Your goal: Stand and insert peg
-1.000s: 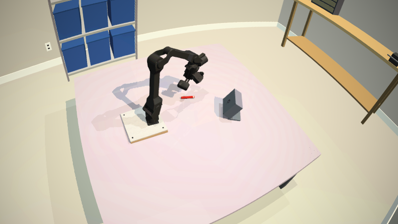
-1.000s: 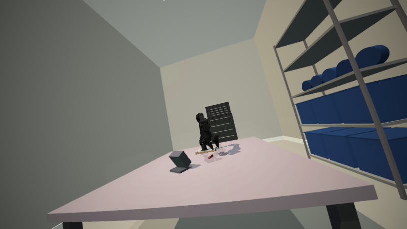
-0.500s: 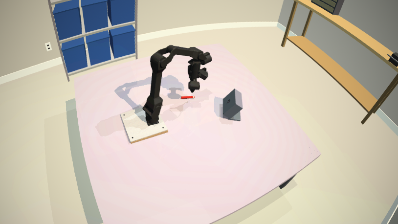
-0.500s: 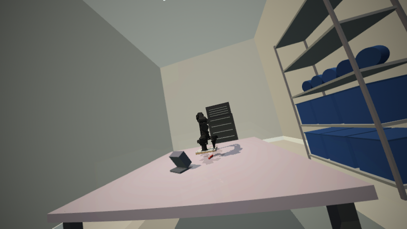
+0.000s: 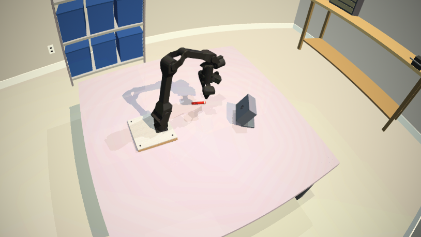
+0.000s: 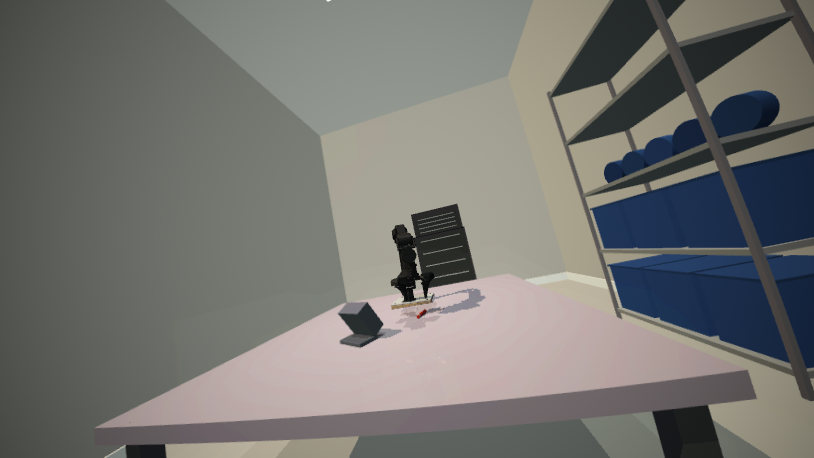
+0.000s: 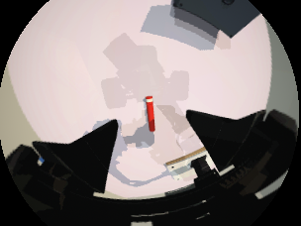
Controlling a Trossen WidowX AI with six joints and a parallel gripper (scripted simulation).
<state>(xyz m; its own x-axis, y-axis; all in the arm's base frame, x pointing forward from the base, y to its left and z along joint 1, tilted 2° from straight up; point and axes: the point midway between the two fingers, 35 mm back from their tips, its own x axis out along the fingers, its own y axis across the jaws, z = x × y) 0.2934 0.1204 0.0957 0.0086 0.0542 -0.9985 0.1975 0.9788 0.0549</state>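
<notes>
The peg [image 5: 198,102] lies on the table [image 5: 206,176] between arm base [image 5: 152,135] and panel [image 5: 245,110].

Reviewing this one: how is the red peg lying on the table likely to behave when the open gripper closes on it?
The peg looks round and slim, so a nudge would probably roll it. It appears stiff. Stood on its plain end, it may tip easily.

In the exterior view the peg [image 6: 421,313] is too small to show its white band, and the hole of the sloped panel [image 6: 360,320] faces away, so it is hidden. In the wrist view the panel [image 7: 213,4] is cut by the round edge, and the end effector [image 7: 153,144] fingers are dark, blurred shapes.
</notes>
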